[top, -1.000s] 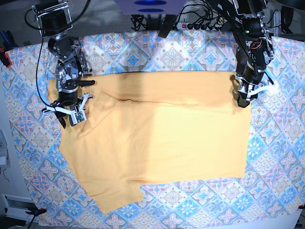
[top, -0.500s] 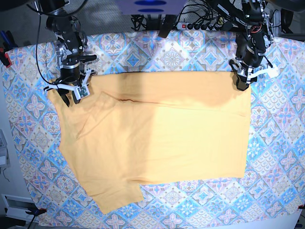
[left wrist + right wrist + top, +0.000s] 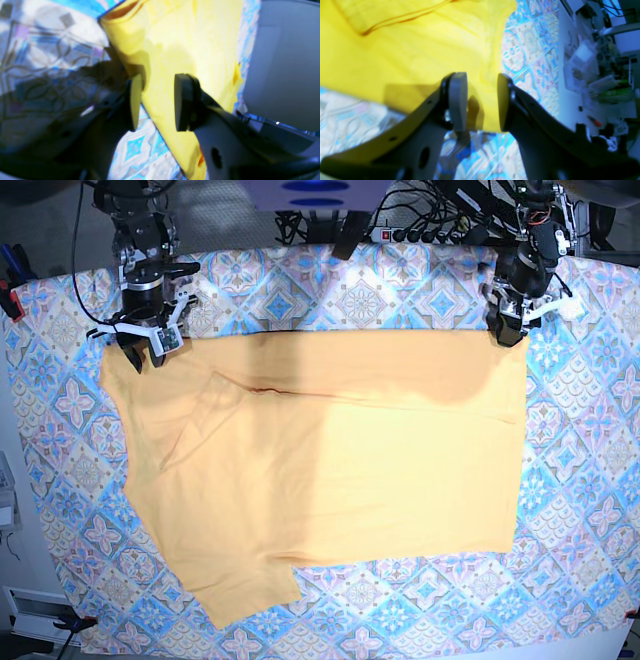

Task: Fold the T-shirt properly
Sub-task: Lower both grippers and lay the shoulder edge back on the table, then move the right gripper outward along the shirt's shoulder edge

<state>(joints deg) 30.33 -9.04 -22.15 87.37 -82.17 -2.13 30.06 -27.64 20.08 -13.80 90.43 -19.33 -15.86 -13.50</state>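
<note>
The soft, thin, pale orange-yellow T-shirt [image 3: 320, 470] lies spread out on the blue-and-pink tile-patterned tablecloth [image 3: 590, 470], and it fills most of the middle of the table. One long fold already runs across it near the 12 o'clock edge, with a doubled strip of cloth lying flat there. A second ago both arms were lower down on the shirt; now they have pulled back toward 12 o'clock and sit at the two far corners. The left gripper [image 3: 507, 323] is at about 1 o'clock, right at the shirt's corner, and in its own camera the two dark pads stand apart with only flat yellow cloth showing past them, so it is open and holds nothing. The right gripper [image 3: 143, 345] is at about 10 o'clock by the other far corner, and its pads [image 3: 458, 100] are also apart, with the shirt's edge lying loose below, not pinched. So I think the arms have just let go after laying that first fold down. The short sleeve [image 3: 240, 590] at 7 o'clock is not tucked in, and the wide body is not yet folded, so most of the folding is left to do.
</note>
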